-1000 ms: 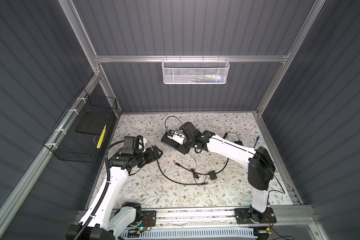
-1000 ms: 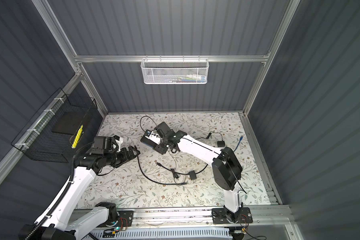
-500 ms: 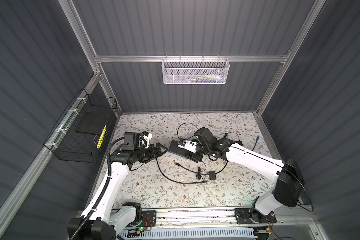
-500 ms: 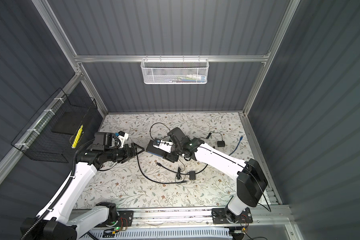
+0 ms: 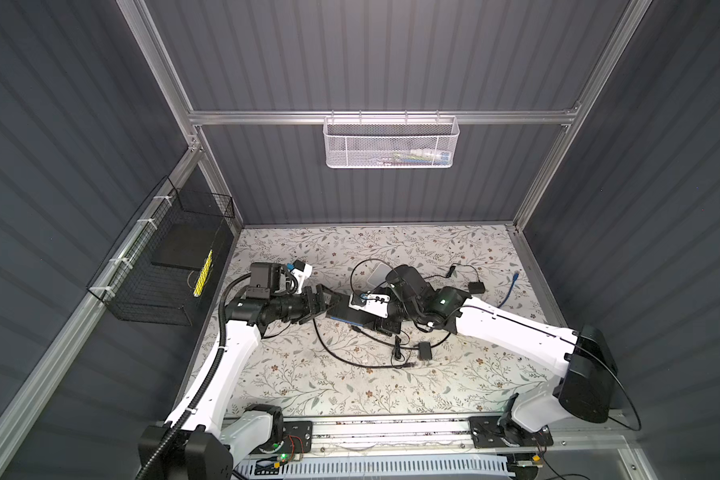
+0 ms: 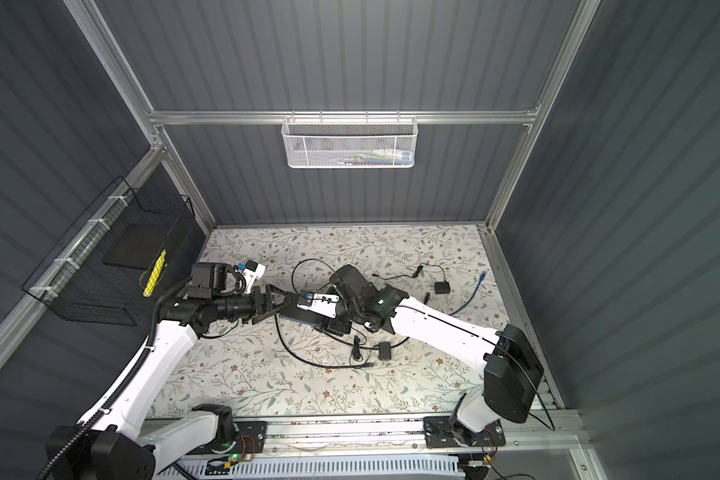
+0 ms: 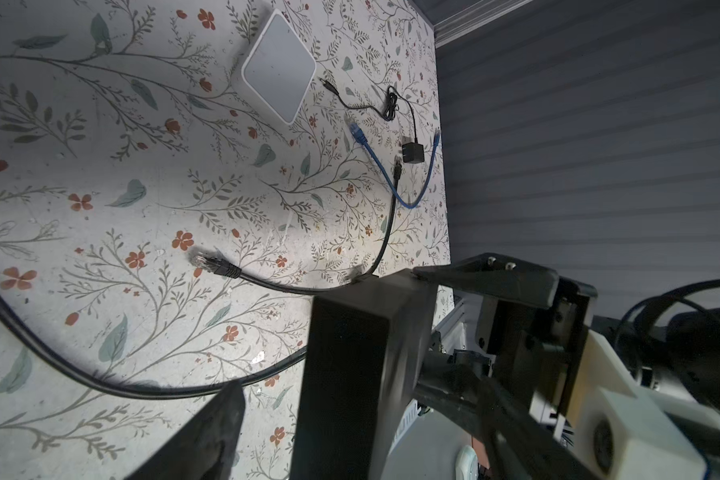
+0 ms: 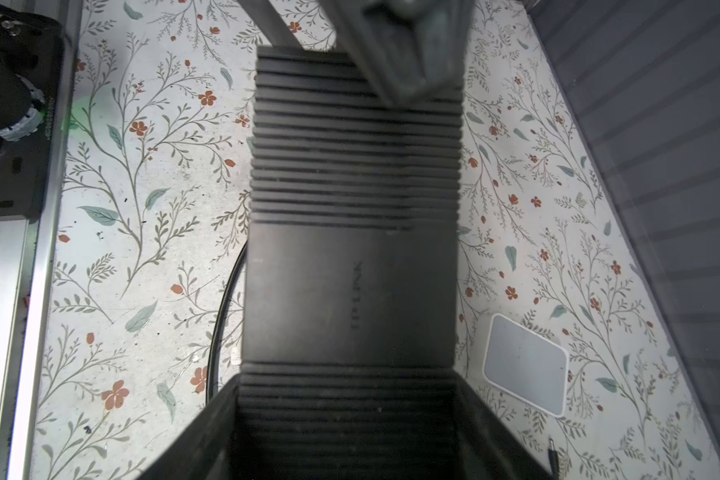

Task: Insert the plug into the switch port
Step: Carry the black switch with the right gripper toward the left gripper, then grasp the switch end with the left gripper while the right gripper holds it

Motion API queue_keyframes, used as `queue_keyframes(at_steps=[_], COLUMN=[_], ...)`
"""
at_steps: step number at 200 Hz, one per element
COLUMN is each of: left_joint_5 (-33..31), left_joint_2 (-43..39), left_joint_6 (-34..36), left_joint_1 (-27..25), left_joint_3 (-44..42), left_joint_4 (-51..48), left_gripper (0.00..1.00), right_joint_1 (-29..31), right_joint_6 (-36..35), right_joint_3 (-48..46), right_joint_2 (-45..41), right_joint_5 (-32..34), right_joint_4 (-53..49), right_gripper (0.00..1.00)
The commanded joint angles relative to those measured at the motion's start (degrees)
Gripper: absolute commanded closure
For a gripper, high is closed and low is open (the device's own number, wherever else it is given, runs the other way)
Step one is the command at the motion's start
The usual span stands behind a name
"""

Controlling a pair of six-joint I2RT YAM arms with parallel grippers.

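The black ribbed switch (image 8: 350, 270) is held off the floral mat, with my right gripper (image 8: 346, 415) shut on one end of it. In both top views it hangs mid-table (image 5: 348, 316) (image 6: 304, 318) between the two arms. My left gripper (image 7: 333, 386) is open and straddles the switch's (image 7: 350, 374) other end; one finger (image 7: 221, 419) stands clear of its side. A black cable's clear-tipped plug (image 7: 202, 262) lies loose on the mat beyond the switch, and neither gripper touches it. The switch's ports are hidden.
A white square box (image 7: 277, 79) (image 8: 524, 363) lies on the mat behind the switch. A blue cable (image 7: 391, 174) and a small black power adapter (image 7: 412, 153) lie near the right wall. A thick black cable loop (image 5: 350, 361) and another adapter (image 5: 425, 351) lie in front.
My right arm has carried the switch slightly forward. My left gripper has reached right to the switch's free end, and its fingers have narrowed a little.
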Motion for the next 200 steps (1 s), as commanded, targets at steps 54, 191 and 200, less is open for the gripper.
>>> queue_keyframes(at_steps=[54, 191, 200], left_joint_5=[6.5, 10.6, 10.5], left_joint_2=[1.9, 3.4, 3.6], left_joint_6=[2.8, 6.1, 6.9], left_joint_1=[0.3, 0.3, 0.3], left_joint_3=[-2.2, -1.8, -1.2], left_joint_4=[1.2, -0.5, -1.6], left_gripper=[0.2, 0.34, 0.34], right_joint_1=[2.3, 3.9, 3.9], right_joint_6=[-4.0, -8.2, -8.3], right_joint_3=[5.3, 5.8, 5.3], right_joint_2=[2.9, 4.3, 4.0], right_joint_5=[0.1, -0.7, -0.5], right_joint_4=[2.3, 5.5, 5.7], right_gripper=[0.7, 0.74, 0.74])
